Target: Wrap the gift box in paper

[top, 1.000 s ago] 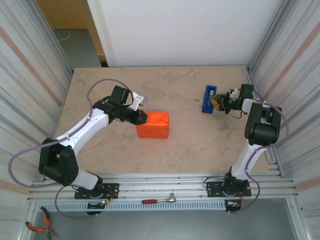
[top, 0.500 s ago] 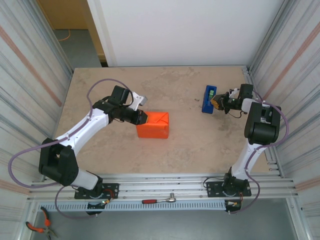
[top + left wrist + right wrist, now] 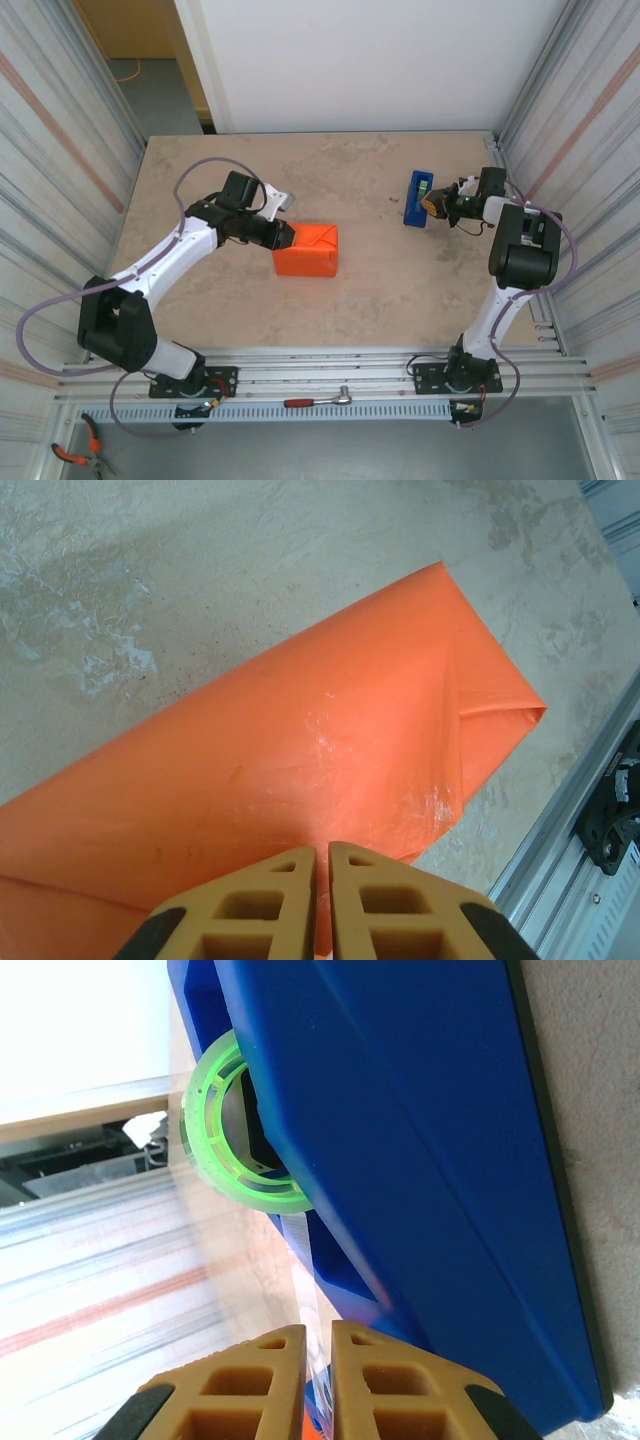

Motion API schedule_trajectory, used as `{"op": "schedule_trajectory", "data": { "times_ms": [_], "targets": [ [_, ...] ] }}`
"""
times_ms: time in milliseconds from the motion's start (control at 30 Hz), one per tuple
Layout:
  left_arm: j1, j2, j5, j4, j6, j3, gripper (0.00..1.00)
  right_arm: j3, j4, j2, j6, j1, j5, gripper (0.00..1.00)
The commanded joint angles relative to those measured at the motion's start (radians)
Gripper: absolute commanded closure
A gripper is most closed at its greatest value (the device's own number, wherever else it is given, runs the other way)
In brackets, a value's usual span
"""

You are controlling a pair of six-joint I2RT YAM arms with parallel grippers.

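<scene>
Orange paper [image 3: 306, 250], left tool [image 3: 321, 848] closed against it, right tool [image 3: 318, 1330] pinching clear tape [image 3: 303, 1260]

The beige table [image 3: 340, 300] bears the folded orange paper [image 3: 307, 250] and a blue tape dispenser [image 3: 417, 198].

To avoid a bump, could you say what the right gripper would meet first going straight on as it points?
The blue tape dispenser, directly ahead of the right gripper; it seems near, though depth is unclear.
</scene>
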State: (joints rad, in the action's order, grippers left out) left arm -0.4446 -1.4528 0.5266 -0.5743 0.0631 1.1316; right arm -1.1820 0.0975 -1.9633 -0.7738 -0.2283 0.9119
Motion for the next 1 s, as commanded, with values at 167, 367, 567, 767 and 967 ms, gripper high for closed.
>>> {"op": "schedule_trajectory", "data": {
  "times_ms": [167,367,567,767,967],
  "targets": [
    [-0.009,-0.029,-0.010,-0.061,-0.019,-0.044,0.87,-0.029,0.010,-0.019,0.017,0.018,0.053,0.95],
    [-0.010,-0.028,-0.010,-0.061,-0.020,-0.044,0.87,-0.007,-0.027,0.009,-0.019,0.018,0.064,1.00],
    [-0.011,-0.030,-0.016,-0.062,-0.018,-0.046,0.87,0.036,-0.109,0.079,-0.096,0.032,0.073,1.00],
    [-0.016,-0.037,-0.019,-0.064,-0.017,-0.049,0.87,0.051,-0.109,0.138,-0.111,0.052,0.065,1.00],
    [-0.020,-0.042,-0.022,-0.065,-0.019,-0.048,0.87,0.092,-0.117,0.183,-0.134,0.053,0.053,1.00]
  ]
}}
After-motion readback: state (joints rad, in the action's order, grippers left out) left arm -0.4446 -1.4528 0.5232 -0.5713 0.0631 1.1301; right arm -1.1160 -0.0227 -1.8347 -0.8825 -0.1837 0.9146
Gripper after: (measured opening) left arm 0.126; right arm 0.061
